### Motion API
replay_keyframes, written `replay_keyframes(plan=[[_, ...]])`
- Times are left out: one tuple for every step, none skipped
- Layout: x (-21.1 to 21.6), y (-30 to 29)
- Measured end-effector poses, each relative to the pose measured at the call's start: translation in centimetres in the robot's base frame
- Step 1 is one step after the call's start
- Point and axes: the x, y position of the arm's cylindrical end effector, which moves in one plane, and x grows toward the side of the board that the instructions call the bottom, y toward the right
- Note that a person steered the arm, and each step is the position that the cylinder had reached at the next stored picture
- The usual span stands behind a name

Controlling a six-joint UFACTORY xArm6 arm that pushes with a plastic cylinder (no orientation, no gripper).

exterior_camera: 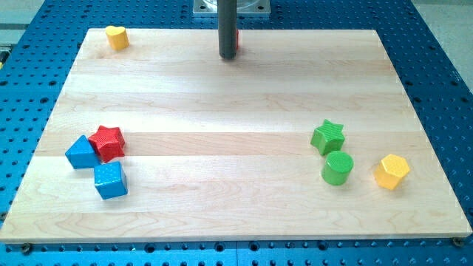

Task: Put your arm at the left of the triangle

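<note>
The single camera view shows you a pale wooden board [236,96] lying on a blue perforated table [443,74]. A dark upright rod comes down from the view's top centre, and my tip [228,57] rests on the board near its top edge, touching no block and pushing nothing. A sliver of red shows just behind the rod on its right side; what it is cannot be told. The blue triangle [80,153] lies far from the tip, near the board's lower left, down and to the view's left of the rod. It touches a red star [108,142] on its right, and a blue cube [110,180] sits just below the pair. A yellow heart [117,36] sits at the top left corner. At the right, well apart from the tip, are a green star [328,137], a green cylinder [337,168] just below it, and a yellow hexagon [391,171].
</note>
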Motion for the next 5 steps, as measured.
replay_keyframes(plan=[[-0.1,-2.1],[1.7,-6.4],[7.1,-9.5],[9.8,-11.8],[9.9,-11.8]])
